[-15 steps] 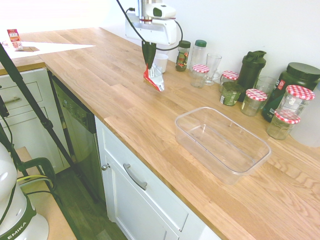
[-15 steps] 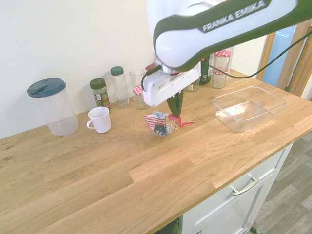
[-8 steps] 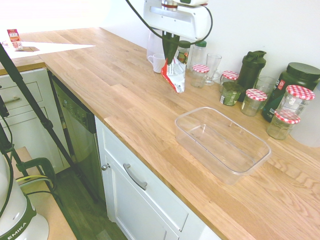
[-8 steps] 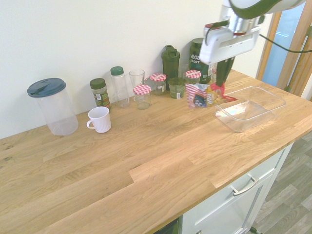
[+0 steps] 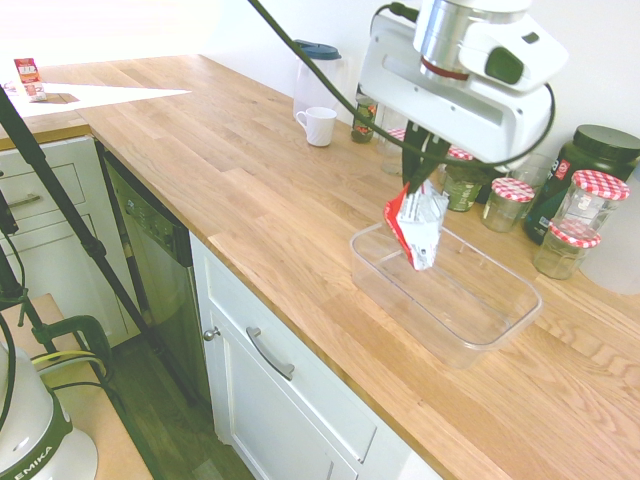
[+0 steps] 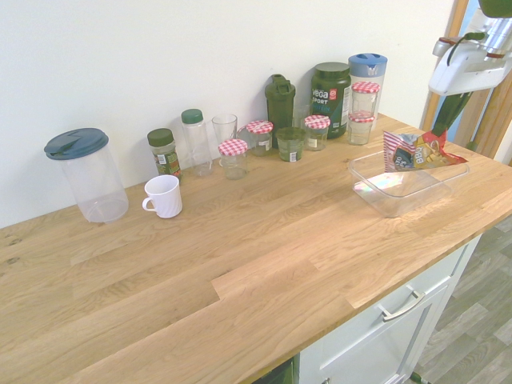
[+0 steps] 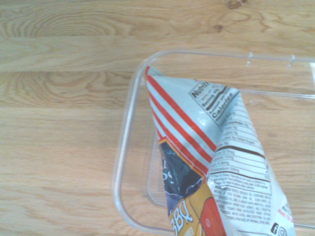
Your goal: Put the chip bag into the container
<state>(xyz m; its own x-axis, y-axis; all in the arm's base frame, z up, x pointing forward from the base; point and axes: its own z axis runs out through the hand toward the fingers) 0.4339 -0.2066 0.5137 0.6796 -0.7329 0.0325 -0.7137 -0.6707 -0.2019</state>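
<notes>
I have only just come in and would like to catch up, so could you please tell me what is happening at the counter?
The robot arm's end effector is gripping a crumpled chip bag by its upper end. The bag hangs over the clear plastic container on the wooden counter, and it has not been released yet.

Five checkered-lid jars (image 6: 234, 164), one mug (image 6: 166, 198), one tub (image 6: 390, 205).
</notes>
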